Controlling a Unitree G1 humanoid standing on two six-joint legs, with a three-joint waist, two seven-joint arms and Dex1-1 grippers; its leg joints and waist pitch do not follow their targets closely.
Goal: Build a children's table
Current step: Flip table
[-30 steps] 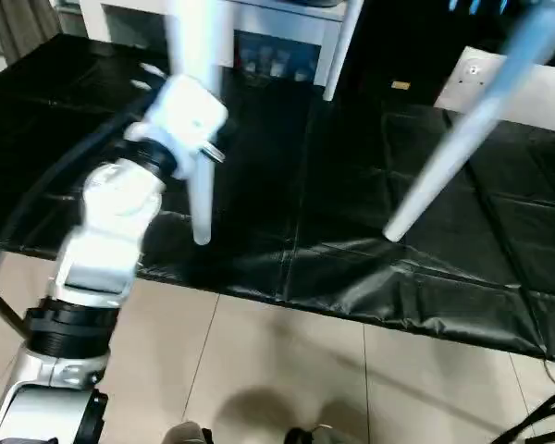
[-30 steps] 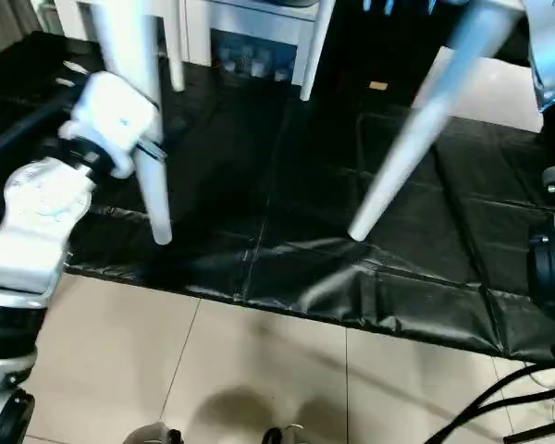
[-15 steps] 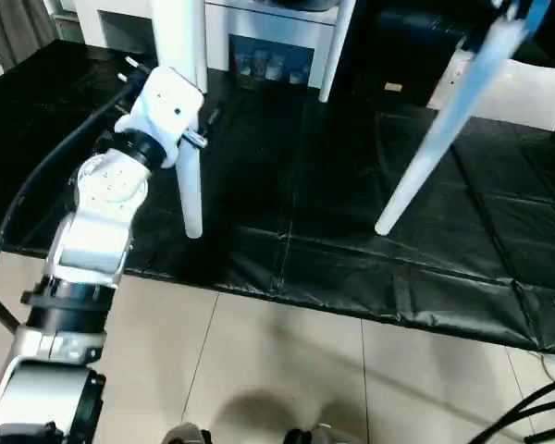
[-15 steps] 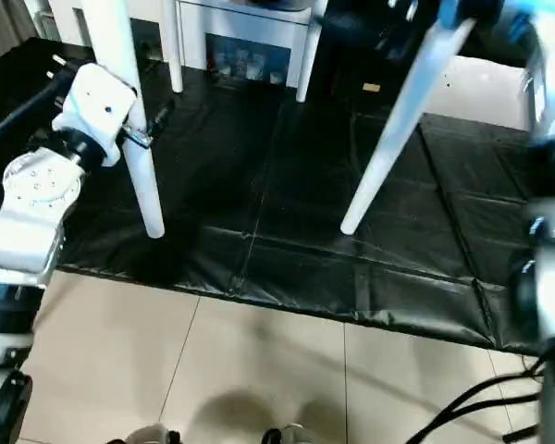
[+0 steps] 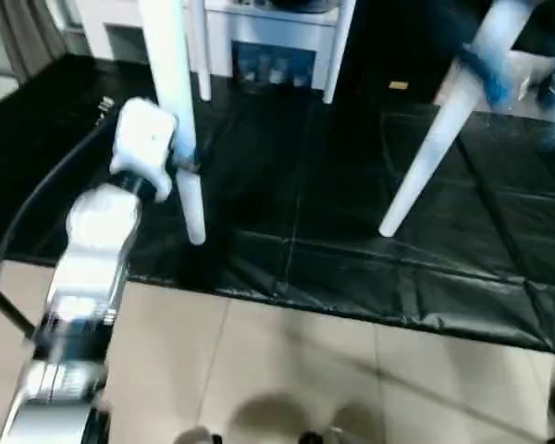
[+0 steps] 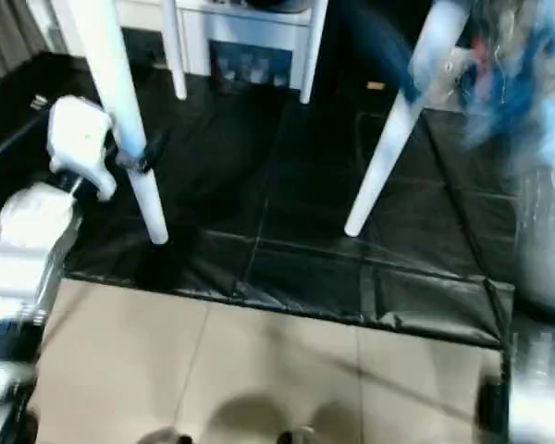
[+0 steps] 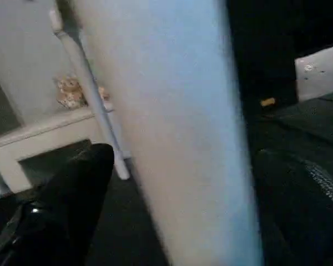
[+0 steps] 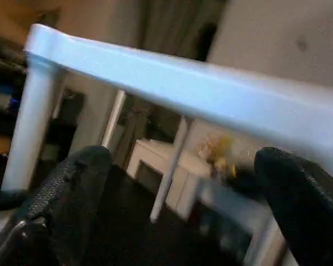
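The children's table stands on its legs on the black mat. Its near-left leg (image 5: pixel 178 102) runs down to the mat's front edge. My left gripper (image 5: pixel 179 159) is open around that leg, partway up. In the left wrist view the leg (image 7: pixel 177 133) lies just past one black finger (image 7: pixel 66 205), with a dark gap between them. The near-right leg (image 5: pixel 435 139) slants down to the mat. My right gripper (image 8: pixel 183 210) is open, its fingers wide apart, below the table top's white edge (image 8: pixel 211 88). Nothing is between its fingers.
A black mat (image 5: pixel 333 185) covers the work table, its wrinkled front edge above pale tiles (image 5: pixel 305 370). A white cabinet (image 5: pixel 277 37) stands behind the table's two far legs. A black cable (image 5: pixel 37 203) runs along my left arm. My right arm is a blur at the right (image 6: pixel 509 83).
My right gripper's jaws have spread wider, and the arm has moved at the right. The near-right leg now slants less. My left gripper has moved a little lower on the near-left leg.
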